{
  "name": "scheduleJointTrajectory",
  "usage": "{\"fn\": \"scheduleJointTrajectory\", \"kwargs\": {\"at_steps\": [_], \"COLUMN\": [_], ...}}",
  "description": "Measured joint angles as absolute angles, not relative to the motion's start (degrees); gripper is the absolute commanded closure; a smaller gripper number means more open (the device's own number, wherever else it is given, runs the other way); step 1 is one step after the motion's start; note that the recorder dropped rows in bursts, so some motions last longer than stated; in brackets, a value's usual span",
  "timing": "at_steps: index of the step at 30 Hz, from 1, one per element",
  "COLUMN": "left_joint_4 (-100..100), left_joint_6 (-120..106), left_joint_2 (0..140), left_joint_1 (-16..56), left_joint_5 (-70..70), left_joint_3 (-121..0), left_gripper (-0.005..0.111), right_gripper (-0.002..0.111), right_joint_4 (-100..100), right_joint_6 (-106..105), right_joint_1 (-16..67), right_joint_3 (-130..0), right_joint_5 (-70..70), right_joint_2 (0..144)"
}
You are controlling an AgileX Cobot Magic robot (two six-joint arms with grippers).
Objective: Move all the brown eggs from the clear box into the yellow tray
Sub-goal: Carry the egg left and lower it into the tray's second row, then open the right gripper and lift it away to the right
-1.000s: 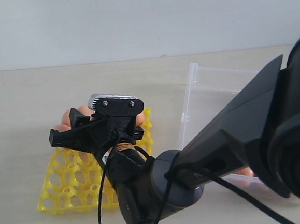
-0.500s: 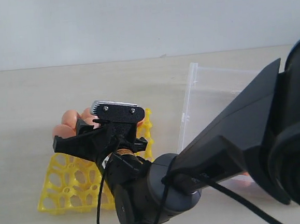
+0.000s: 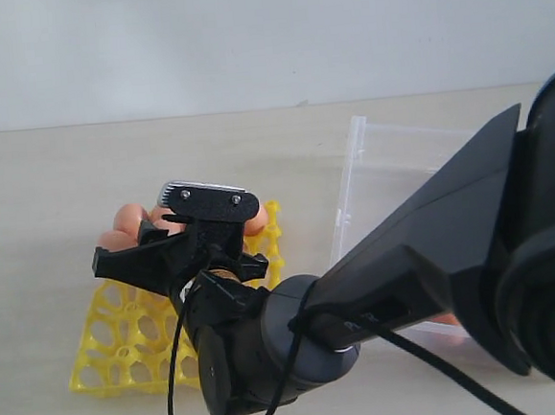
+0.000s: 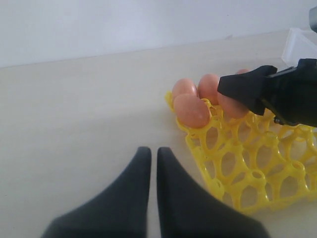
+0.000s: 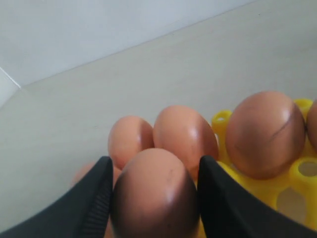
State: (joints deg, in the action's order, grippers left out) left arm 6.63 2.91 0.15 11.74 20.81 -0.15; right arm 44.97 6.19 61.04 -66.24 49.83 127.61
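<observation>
Beige table [image 3: 54, 177], right pincer [image 5: 154, 168] gripping one brown egg [image 5: 153, 198] above yellow tray [image 3: 116, 350], seated eggs [image 5: 183, 131] just beyond it, clear box [image 3: 389, 160] to the right, left pincer [image 4: 150, 163] pinched together, bare table ahead.

Bright, even light, soft shadows; the nearest brown egg [image 5: 153, 198] and fingers [image 5: 91, 201] blur close-up.

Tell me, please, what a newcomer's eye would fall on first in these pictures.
The right gripper clamps a smooth orange-brown egg over the bright yellow lattice plastic egg tray. Several more brown eggs sit in cups at one corner. The dark right arm fills the exterior view's foreground.
</observation>
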Motion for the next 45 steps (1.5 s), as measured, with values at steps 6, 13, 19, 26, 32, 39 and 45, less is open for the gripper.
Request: {"fn": "scheduleJointTrajectory", "kwargs": {"at_steps": [6, 13, 19, 26, 32, 39, 45], "left_joint_4": [6.63, 6.63, 6.63, 6.63, 6.63, 6.63, 6.63], "left_joint_6": [2.91, 2.91, 2.91, 2.91, 2.91, 2.91, 2.91], "left_joint_2": [0.15, 0.15, 0.15, 0.15, 0.15, 0.15, 0.15], "left_joint_1": [11.74, 11.74, 11.74, 11.74, 11.74, 11.74, 11.74], "left_joint_5": [20.81, 20.81, 20.81, 20.81, 20.81, 20.81, 20.81], "left_joint_3": [-0.15, -0.15, -0.15, -0.15, -0.15, -0.15, -0.15], "left_gripper": [0.103, 0.103, 0.103, 0.103, 0.103, 0.103, 0.103], "right_gripper": [0.108, 0.108, 0.108, 0.089, 0.053, 0.051, 0.052], "right_joint_4": [44.97, 44.97, 45.47, 45.47, 45.47, 45.47, 48.18], "right_joint_6": [6.19, 6.05, 5.10, 5.00, 5.00, 2.42, -13.64], "right_joint_1": [61.04, 60.93, 60.83, 60.70, 60.70, 60.70, 60.81], "right_joint_3": [-66.38, -67.20, -67.34, -67.34, -67.34, -67.34, -67.34], "right_joint_5": [49.81, 48.79, 48.19, 48.67, 48.67, 50.17, 56.24], "right_joint_2": [128.50, 128.73, 128.73, 128.73, 128.73, 128.73, 125.81]}}
